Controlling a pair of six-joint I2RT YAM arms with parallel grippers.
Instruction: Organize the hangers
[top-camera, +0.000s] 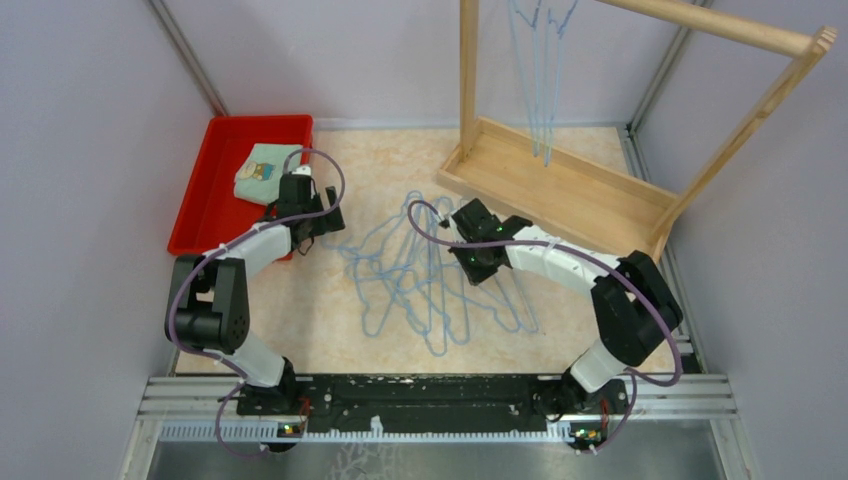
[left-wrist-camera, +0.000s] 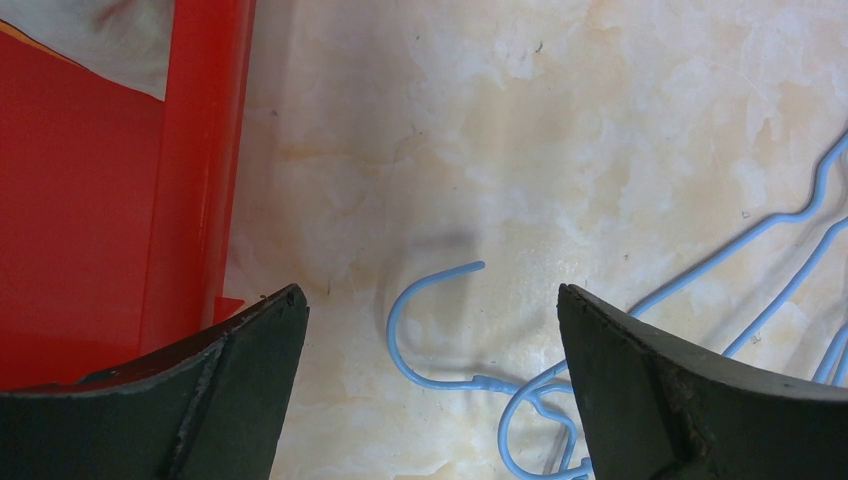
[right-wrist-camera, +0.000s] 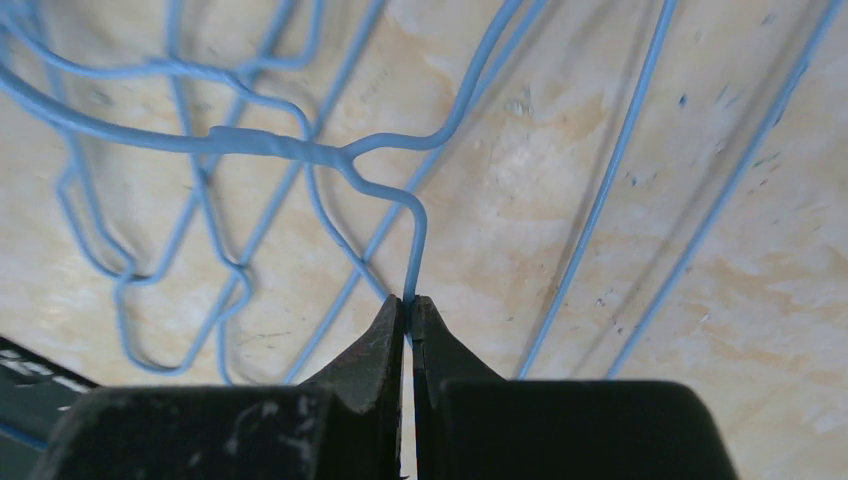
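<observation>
Tangled pile of thin light-blue wire hangers (top-camera: 440, 290) lies mid-counter (top-camera: 320, 330), which is marbled beige. Right gripper (right-wrist-camera: 408, 305) is over the pile's right part, jaws clamped together on one hanger's wire just below its neck twist. Left gripper (left-wrist-camera: 430, 295) is at the pile's 10 o'clock, jaws wide apart and empty, with a blue hook (left-wrist-camera: 392, 328) on the counter between them. Red plastic tray (top-camera: 215, 150) at 10 o'clock holds folded cloth (top-camera: 262, 172). More blue hangers (top-camera: 540, 80) hang on the wooden rack (top-camera: 560, 180) at 1 o'clock.
</observation>
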